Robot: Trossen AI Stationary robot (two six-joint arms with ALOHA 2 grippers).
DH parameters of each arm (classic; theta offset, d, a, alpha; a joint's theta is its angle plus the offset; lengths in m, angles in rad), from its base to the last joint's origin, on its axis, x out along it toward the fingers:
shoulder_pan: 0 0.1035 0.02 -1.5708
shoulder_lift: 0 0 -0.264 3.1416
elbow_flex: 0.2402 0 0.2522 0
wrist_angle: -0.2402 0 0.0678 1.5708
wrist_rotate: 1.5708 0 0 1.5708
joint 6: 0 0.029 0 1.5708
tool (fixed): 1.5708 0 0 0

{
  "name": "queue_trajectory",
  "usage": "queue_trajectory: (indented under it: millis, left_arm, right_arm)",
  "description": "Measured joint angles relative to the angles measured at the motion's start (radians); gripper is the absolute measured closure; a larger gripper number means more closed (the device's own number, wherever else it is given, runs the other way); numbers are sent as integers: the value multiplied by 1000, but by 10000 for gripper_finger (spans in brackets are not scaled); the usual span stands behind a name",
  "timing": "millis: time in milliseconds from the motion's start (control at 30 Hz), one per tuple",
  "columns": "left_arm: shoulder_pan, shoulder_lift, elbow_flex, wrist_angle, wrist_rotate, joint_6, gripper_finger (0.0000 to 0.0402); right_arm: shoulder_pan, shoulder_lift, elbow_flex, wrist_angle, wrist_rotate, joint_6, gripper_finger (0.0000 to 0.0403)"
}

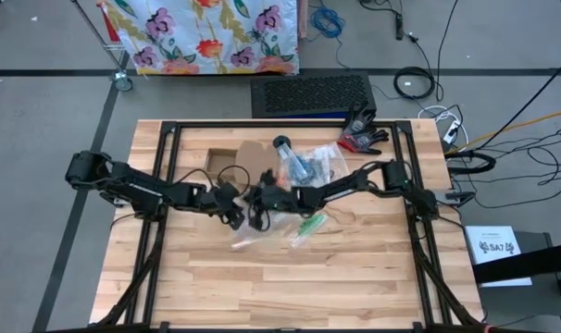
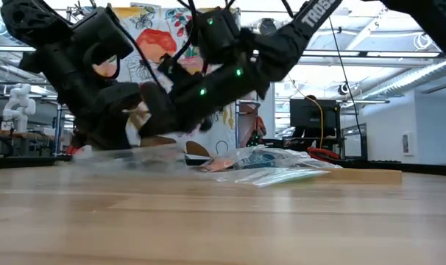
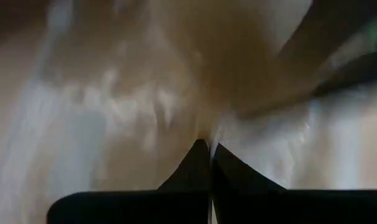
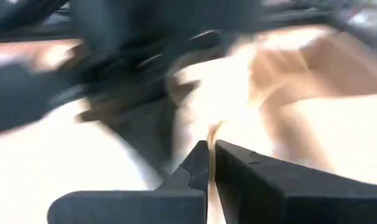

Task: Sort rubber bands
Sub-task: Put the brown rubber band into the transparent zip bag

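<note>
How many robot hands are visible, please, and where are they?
2. The left hand and the right hand meet at mid-table, both shut, beside the clear bags. Whether they pinch anything is unclear.

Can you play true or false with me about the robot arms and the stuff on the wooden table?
1. Both arms meet near the middle of the table. True.
2. The left gripper has its fingers wide open. False: they are shut together.
3. Clear plastic bags lie on the table. True.
4. The black and red gloves sit at the table's front edge. False: they lie at the back, on the right.
5. The right gripper has shut fingers. True.
</note>
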Motion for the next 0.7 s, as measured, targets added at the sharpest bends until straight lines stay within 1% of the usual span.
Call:
queue_trajectory:
  millis: [67, 167, 300, 433, 567, 700]
  left_arm:
    - [4, 2, -2, -12, 10, 0, 401]
    - [7, 1, -1, -3, 11, -2, 402]
    - [5, 1, -2, 35, 19, 1, 402]
    - [6, 1, -2, 44, 19, 1, 402]
    - [6, 1, -2, 56, 20, 1, 402]
    - [6, 1, -2, 102, 22, 1, 402]
  right_arm:
    - [-5, -41, 0, -17, 57, -42, 403]
    - [-10, -90, 6, -6, 76, -80, 403]
    - [-5, -99, 2, -122, 68, -17, 403]
    - [-7, -94, 2, -131, 78, 10, 403]
    - [7, -88, 2, -114, 67, -6, 403]
    - [3, -63, 3, -82, 1, -8, 403]
